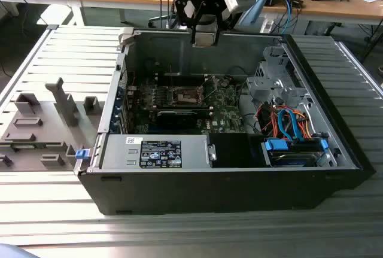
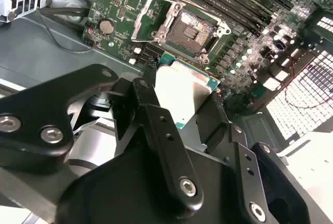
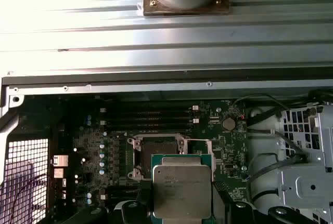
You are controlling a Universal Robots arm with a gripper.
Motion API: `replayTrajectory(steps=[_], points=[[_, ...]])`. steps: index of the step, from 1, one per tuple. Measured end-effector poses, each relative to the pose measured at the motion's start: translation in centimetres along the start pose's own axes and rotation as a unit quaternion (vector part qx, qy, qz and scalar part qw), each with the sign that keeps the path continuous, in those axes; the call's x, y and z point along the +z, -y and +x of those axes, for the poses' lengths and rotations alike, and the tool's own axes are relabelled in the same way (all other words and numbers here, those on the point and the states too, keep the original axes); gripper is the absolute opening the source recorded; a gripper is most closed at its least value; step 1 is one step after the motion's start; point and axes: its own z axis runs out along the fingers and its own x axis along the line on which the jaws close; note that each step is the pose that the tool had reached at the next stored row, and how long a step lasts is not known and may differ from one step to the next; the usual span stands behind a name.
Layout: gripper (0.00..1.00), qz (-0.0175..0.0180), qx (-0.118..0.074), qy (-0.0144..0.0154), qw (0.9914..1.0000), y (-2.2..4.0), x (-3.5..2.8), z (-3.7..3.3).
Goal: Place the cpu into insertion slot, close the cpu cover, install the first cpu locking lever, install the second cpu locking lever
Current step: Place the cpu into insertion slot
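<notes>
Here, the tool (image 2: 181,104) clamps the cpu (image 3: 182,190) by its edges above the circuit board (image 3: 221,146), just beside the open insertion slot (image 3: 158,154); a tilted or misaligned descent could bend its pins.

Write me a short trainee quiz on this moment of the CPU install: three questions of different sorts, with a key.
1. True or false: the cpu already sits in the insertion slot.
2. Multiple choice: what is the gripper holding? A. the cpu. B. a screwdriver. C. nothing.
3. Fill the gap with "bare" or "covered": in the second wrist view, the insertion slot's dark contact field lies ___.

Key: 1 false, because the cpu is held between the fingers, above the board and beside the slot. 2 A. 3 bare.
</notes>
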Motion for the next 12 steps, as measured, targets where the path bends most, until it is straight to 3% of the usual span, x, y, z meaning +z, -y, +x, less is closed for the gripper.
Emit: replayTrajectory(steps=[12], points=[[0.54, 0.0, 0.0, 0.0, 1.0, 0.03, 0.37, -0.01]])
